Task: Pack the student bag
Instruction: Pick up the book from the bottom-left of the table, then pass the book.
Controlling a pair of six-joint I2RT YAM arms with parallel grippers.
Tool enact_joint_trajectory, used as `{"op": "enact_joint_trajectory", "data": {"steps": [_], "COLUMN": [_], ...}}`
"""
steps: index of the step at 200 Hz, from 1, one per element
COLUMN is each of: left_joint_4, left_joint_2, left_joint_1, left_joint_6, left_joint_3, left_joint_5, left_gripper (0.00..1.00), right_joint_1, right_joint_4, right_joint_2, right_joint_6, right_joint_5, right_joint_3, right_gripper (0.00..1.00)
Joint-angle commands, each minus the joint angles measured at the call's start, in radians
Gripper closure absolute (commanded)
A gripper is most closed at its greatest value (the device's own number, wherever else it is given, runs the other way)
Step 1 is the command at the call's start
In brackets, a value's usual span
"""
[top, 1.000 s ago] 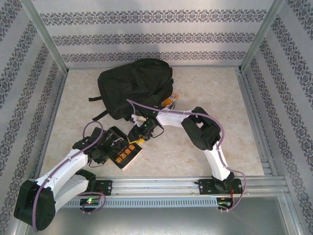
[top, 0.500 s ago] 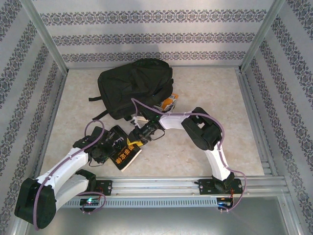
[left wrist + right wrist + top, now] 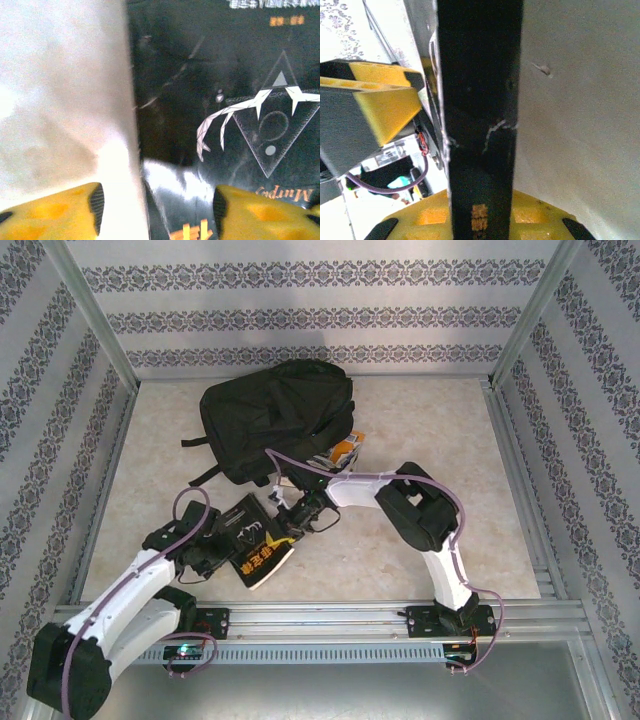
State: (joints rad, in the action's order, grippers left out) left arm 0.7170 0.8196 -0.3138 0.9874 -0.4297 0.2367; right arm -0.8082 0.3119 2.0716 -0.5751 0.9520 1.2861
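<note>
The student bag (image 3: pixel 275 418), a large black backpack, lies at the back centre of the table. In front of it a black book (image 3: pixel 255 543) with orange lettering sits between both grippers. My left gripper (image 3: pixel 222 546) is at the book's left edge. In the left wrist view that gripper (image 3: pixel 155 210) is open, its yellow fingers (image 3: pixel 65 210) apart from the black cover (image 3: pixel 225 100). My right gripper (image 3: pixel 284 522) holds the book's far right edge. In the right wrist view the book (image 3: pixel 480 100) stands edge-on with the right gripper (image 3: pixel 480 222) shut on it.
An orange-covered book (image 3: pixel 345 449) pokes out beside the bag's right side. Bag straps (image 3: pixel 205 475) trail onto the table at the left. Patterned walls and metal rails (image 3: pixel 520 490) enclose the beige table (image 3: pixel 420 420).
My left gripper has opened and let go of the black book. My right gripper has moved slightly down onto the book's edge and closed on it. The book has shifted slightly.
</note>
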Motion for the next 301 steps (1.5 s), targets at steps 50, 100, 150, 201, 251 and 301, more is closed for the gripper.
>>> {"op": "enact_joint_trajectory", "data": {"steps": [50, 100, 150, 201, 251, 301], "left_joint_4": [0.0, -0.284, -0.4, -0.578, -0.836, -1.004], "left_joint_2": [-0.026, 0.096, 0.258, 0.341, 0.396, 0.426], "left_joint_1": [0.001, 0.001, 0.0, 0.001, 0.0, 0.003], "left_joint_6": [-0.135, -0.168, -0.166, -0.059, 0.126, 0.226], "left_joint_3": [-0.252, -0.362, -0.498, -0.541, -0.526, -0.516], "left_joint_5": [0.086, 0.273, 0.372, 0.482, 0.58, 0.621], "left_gripper": [0.27, 0.17, 0.16, 0.16, 0.17, 0.28], "right_joint_1": [0.095, 0.219, 0.31, 0.377, 0.402, 0.433], "right_joint_4": [0.022, -0.145, -0.353, -0.714, -0.835, -0.841], "right_joint_2": [-0.398, -0.604, -0.724, -0.762, -0.763, -0.763], "right_joint_6": [0.068, -0.079, -0.278, -0.58, -0.679, -0.683], "right_joint_5": [-0.066, 0.127, 0.212, 0.208, 0.183, 0.176], "right_joint_3": [-0.167, -0.229, -0.257, -0.306, -0.341, -0.389], "right_gripper": [1.0, 1.0, 1.0, 1.0, 1.0, 1.0]}}
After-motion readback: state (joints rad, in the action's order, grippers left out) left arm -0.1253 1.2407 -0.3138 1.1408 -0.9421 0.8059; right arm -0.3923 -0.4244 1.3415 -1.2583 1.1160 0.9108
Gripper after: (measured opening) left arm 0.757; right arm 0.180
